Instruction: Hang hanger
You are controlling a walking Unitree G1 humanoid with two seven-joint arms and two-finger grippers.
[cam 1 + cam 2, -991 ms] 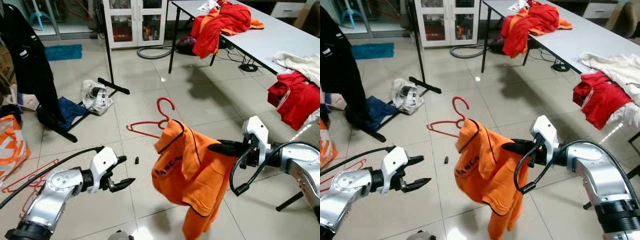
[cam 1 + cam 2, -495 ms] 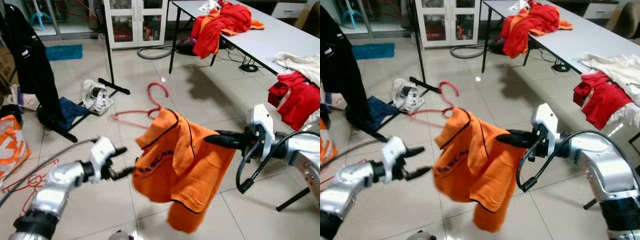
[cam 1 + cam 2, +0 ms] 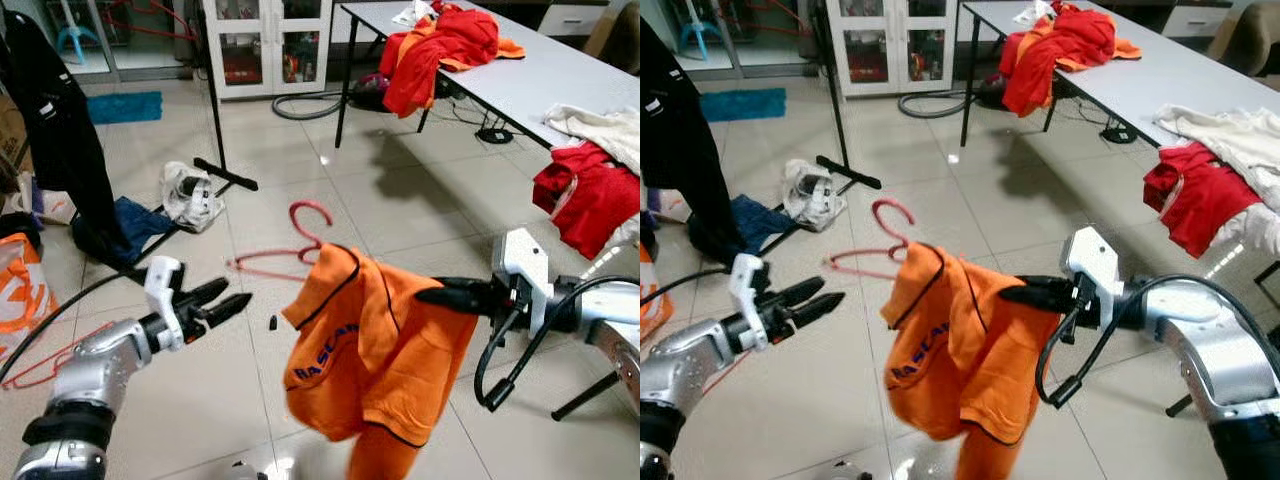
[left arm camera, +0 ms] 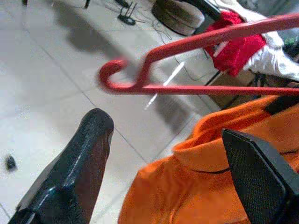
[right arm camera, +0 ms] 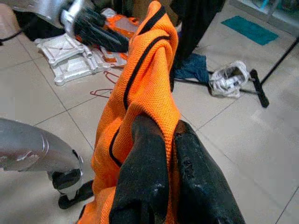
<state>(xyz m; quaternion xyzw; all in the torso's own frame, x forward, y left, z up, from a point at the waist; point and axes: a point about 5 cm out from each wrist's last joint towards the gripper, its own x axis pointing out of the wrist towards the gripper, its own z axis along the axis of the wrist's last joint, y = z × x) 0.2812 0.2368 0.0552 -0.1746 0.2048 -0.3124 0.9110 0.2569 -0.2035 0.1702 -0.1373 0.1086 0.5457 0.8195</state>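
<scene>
Right gripper pinches orange polo shirt on red plastic hanger; left gripper, open & empty, should take hook w/o snagging collar.

— How is the right gripper held?
— It is extended toward the left, its fingers closed together on cloth.
— And the left gripper?
— It is raised opposite, fingers spread, nothing gripped.

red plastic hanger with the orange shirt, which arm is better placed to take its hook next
Left. The left gripper is open and free, level with the red plastic hanger and close to its bare end. The right gripper is shut on the orange polo shirt.
</scene>
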